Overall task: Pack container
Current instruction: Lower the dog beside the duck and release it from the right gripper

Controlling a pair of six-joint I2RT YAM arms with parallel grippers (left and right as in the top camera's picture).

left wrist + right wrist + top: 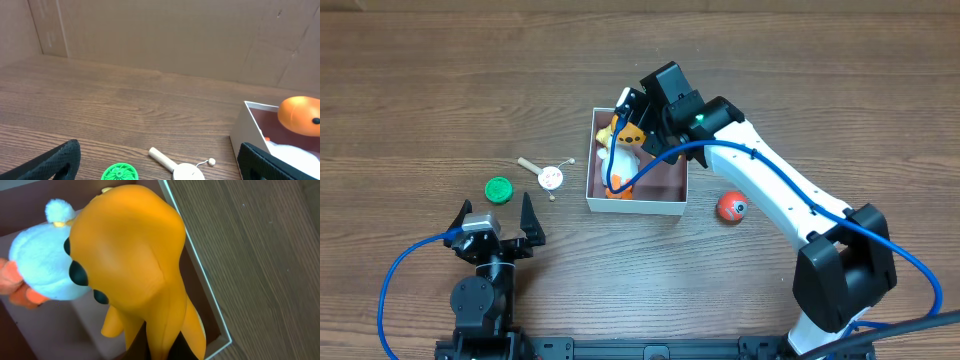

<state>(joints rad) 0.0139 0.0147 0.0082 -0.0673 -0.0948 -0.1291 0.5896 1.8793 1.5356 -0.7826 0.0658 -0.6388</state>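
1. Nearest the right wrist camera hung the orange toy (135, 265). It was smooth-skinned and bulbous, with glossy dark eye spots and tapering legs. The right gripper (626, 112) had its jaws pinched on the leg end, though the toy hid the fingertips.
2. Directly beneath those jaws sat the container (636, 206), square and shallow, with thin white walls and a dull mauve floor. A fluffy white plush (40, 267) with a pompom and orange feet lay inside, just beside the orange toy.
3. We judged the step to be setting the toy down. It should be lowered straight onto the bare floor beside the plush, with every leg kept inside the rim. The jaws should part only once it rests, because the thin walls would probably shift if clipped.
4. The left gripper (496, 216) was spread wide and held nothing. Just ahead of its jaws lay a ribbed green disc (498, 189) and a small wooden pellet drum (549, 177) with beaded strings.
5. A red ball (731, 207) lay outside the container, apart from both pairs of jaws.
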